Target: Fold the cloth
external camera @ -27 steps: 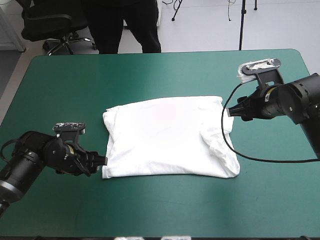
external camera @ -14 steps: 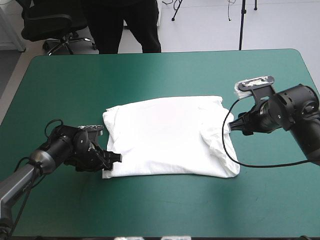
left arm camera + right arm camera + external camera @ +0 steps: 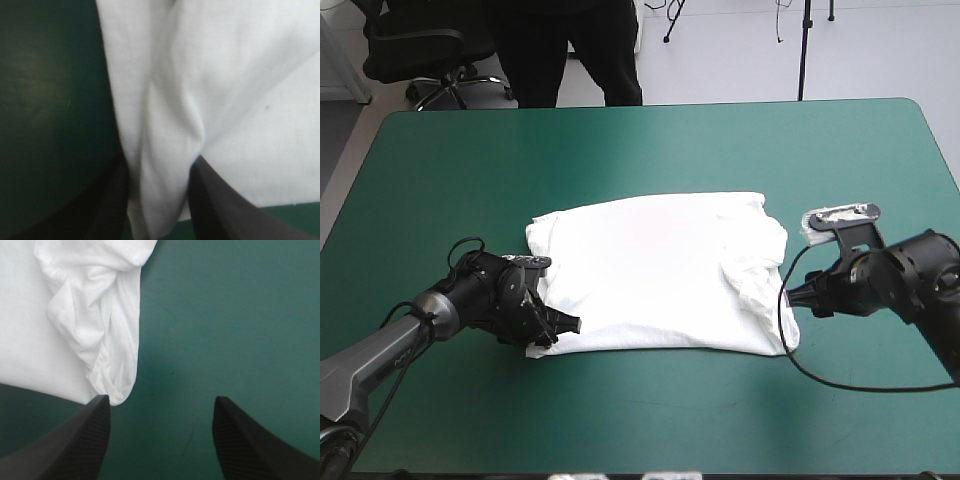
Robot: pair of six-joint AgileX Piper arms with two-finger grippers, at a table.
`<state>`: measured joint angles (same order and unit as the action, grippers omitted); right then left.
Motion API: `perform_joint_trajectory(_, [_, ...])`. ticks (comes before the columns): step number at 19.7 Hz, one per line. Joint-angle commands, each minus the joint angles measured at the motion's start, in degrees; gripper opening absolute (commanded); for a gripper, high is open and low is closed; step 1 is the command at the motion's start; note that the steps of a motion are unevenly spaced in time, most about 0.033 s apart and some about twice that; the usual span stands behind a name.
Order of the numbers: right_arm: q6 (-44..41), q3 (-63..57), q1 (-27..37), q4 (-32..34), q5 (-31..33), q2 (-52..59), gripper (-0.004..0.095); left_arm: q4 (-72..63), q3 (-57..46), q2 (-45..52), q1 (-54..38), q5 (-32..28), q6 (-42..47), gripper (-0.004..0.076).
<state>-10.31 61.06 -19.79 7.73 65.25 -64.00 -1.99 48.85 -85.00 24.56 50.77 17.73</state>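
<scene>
The left tool (image 3: 159, 200) is half open, its black fingers (image 3: 225, 210) closing around a raised fold of the T-shirt (image 3: 650, 275); the tool sits at the T-shirt's near-left corner. The right tool (image 3: 157, 415) is part open, with only bare teal-green cover between its fingers. One of its fingers appears just beside the rumpled near-right corner of the T-shirt, and nothing is gripped. The T-shirt lies flat near the middle of the table (image 3: 650, 150) as a rough rectangle. No sleeve sticks out from its outline, and doubled layers show along its left and right edges. Judged from this shape, a first stage of folding is complete: the sides appear turned in. Judged remaining: at least one further fold to bring the rectangle down to a compact bundle, which likely calls for the right tool to take the near-right corner, so that both near corners can be carried over the T-shirt together. The left arm lies low along the table on the left of the T-shirt, with its wrist pointing almost straight down at the T-shirt's near-left corner. The right arm is held higher on the right of the T-shirt, with its wrist aimed at the near-right corner.
</scene>
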Motion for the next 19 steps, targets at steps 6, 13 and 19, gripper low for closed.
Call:
perform_joint_trajectory(6, [-0.24,-15.04,0.21,-3.15,-11.94,7.48,0.0564,-1.64,0.75,-3.23,0.53,-1.95,0.65,0.0088])
perform_joint_trajectory(13, [0.27,-16.75,0.21,-7.16,-19.82,-5.18,0.0564,-1.89,0.75,-3.23,0.53,-1.65,0.65,0.0041])
perform_joint_trajectory(19, [3.62,-16.75,0.21,-11.21,-22.71,-12.79,0.0563,-1.89,0.75,-3.23,0.53,-1.40,0.65,0.0041])
